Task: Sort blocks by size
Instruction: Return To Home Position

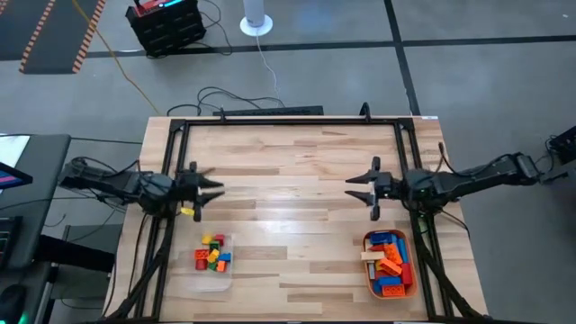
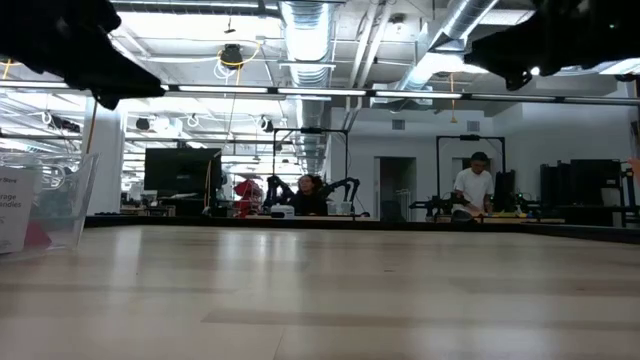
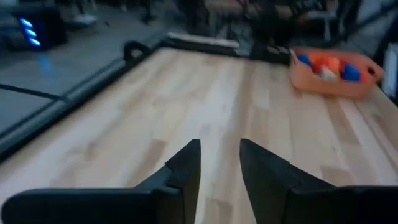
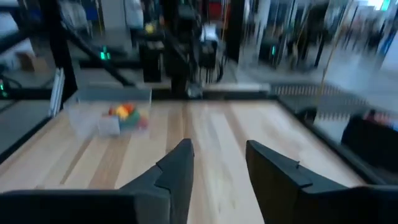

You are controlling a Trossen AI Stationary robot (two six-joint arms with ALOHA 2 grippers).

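Short blocks [image 1: 213,252] in red, yellow, orange and green lie in a clear plastic tray [image 1: 200,275] near the table's front left. Longer blue, orange and tan blocks [image 1: 389,259] fill an orange tray [image 1: 367,277] at the front right. My left gripper [image 1: 214,189] hovers over the table's left side behind the clear tray, pointing level toward the right. In its wrist view it [image 3: 219,149] is open with nothing between the fingers. My right gripper [image 1: 353,187] hovers at the right side behind the orange tray, pointing left, also open and empty [image 4: 217,149].
A black frame [image 1: 288,120] runs along the table's far edge and down both sides. Bare wood [image 1: 288,207] lies between the two grippers. The left wrist view shows the orange tray [image 3: 336,81]; the right wrist view shows the clear tray [image 4: 93,115]. People sit and stand in the room beyond.
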